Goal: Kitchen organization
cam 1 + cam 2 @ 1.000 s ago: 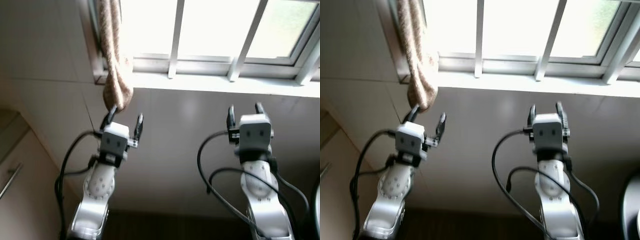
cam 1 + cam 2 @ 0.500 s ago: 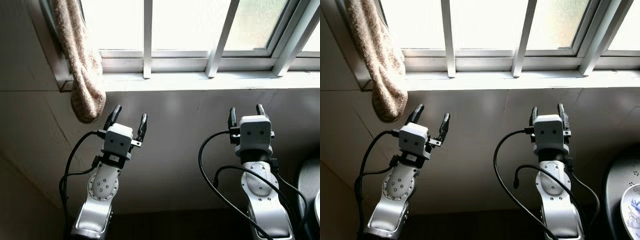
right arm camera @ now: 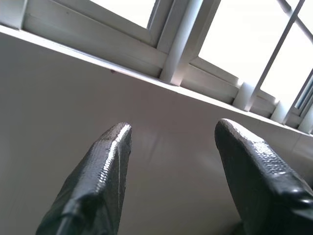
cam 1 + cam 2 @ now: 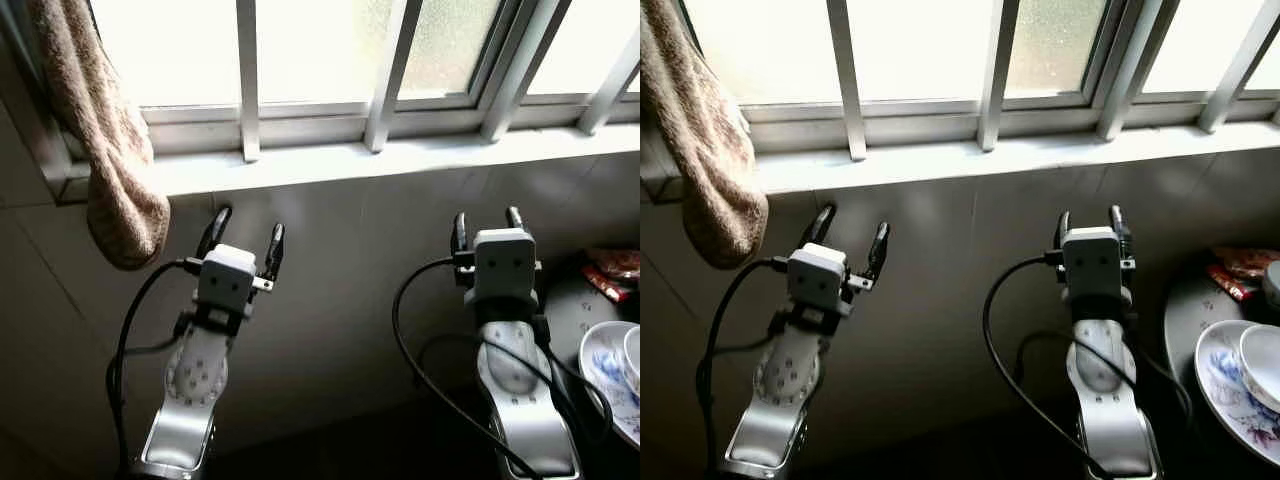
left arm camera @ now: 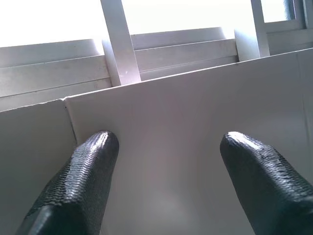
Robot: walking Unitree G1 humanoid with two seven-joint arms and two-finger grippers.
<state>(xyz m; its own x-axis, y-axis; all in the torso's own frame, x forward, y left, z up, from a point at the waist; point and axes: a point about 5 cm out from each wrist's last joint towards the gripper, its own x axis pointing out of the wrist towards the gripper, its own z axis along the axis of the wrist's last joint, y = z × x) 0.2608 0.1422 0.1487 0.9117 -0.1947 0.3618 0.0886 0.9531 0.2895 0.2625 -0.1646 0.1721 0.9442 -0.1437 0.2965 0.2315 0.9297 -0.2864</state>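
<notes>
A: Left gripper (image 4: 244, 228) raised in front of the tiled wall (image 4: 330, 280), just under the window sill (image 4: 300, 165). Fingers spread apart, nothing between them. The wrist view confirms a wide gap, with bare tile behind.

B: Right gripper?

A: Right gripper (image 4: 485, 222) is also up, facing the same wall below the sill, at about the same height as the left. Fingers apart, holding nothing. Wall and window frame show between the fingers in its wrist view.

B: Any kitchen items?

A: Far right, low down: a dark round worktop (image 4: 1185, 310) with a blue-and-white patterned plate (image 4: 1225, 385), and a white bowl (image 4: 1262, 365) sitting on it at the frame edge. Behind them, a red snack packet (image 4: 1235, 270) on the same worktop. All of it is to the right of the right arm and apart from its gripper.

B: Anything on the left?

A: A beige towel (image 4: 105, 150) hangs from the window's left side, its lower end drooping past the sill. It is near the left gripper, up and to its left, not touching.

B: Window?

A: White window bars (image 4: 247, 80) across bright glass. Black cables loop off both silver arms.
</notes>
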